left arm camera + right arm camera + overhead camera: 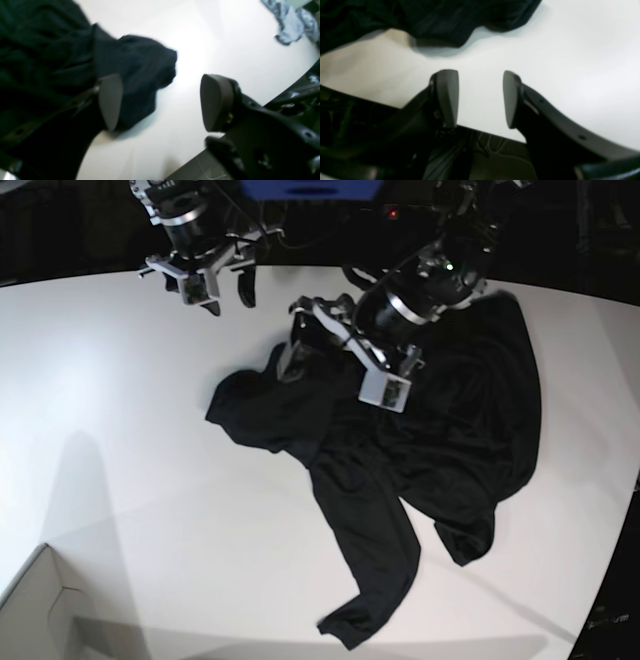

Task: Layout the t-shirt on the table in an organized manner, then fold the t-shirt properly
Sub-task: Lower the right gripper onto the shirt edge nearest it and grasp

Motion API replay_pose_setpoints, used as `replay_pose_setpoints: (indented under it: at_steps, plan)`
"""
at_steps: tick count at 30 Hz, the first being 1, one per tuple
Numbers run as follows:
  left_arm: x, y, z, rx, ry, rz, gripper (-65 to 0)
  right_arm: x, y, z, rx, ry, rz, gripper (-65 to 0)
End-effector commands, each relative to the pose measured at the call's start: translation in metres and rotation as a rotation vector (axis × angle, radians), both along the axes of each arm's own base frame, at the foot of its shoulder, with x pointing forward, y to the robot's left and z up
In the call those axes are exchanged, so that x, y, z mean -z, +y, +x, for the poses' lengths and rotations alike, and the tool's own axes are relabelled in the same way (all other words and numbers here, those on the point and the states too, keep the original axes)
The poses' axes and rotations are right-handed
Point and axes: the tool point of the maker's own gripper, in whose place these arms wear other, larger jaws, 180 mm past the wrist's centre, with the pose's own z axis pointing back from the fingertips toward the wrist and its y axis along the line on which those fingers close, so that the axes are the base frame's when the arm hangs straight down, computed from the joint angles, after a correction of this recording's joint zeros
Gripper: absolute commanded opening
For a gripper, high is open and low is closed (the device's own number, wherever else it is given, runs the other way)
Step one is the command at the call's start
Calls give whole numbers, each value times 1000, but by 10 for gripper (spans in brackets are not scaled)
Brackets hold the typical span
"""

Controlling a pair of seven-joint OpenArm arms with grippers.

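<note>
The soft black long-sleeved t-shirt (440, 430) lies bunched on the big white table (120, 410), not spread flat yet, and the left gripper (160, 102) and right gripper (480, 98) are both partly open, holding nothing, so next they should probably grab its edges and pull it smooth.

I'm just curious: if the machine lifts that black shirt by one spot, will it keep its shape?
Probably not. The t-shirt lies rumpled in soft folds, so it would likely droop. It looks thin, so probably light. One sleeve trails loose and would likely dangle or drag across the table.
</note>
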Motion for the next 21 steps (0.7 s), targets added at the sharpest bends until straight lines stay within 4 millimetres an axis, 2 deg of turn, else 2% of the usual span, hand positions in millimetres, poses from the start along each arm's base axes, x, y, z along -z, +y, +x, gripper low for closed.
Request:
replay_pose_setpoints:
  at_steps: [1,6,11,13,17,21]
  plan:
    - [-3,9,0,-28,-14,-7,-174,-6,1,2,0,-17,7,-362]
    - [18,64,5,-177,39,57,-171,-5,0,17,0,-3,-8,-362]
    - [39,104,6,-276,86,110,-171,-10,0,29,0,-29,-8,-362]
    - [44,114,5,-303,100,121,-171,-12,0,33,-1,-41,-8,-362]
    - [56,133,-8,-346,144,147,-171,-14,0,35,-1,-52,-6,-360]
    - [69,147,-15,-380,183,168,-170,-14,2,34,-4,-52,-2,-289]
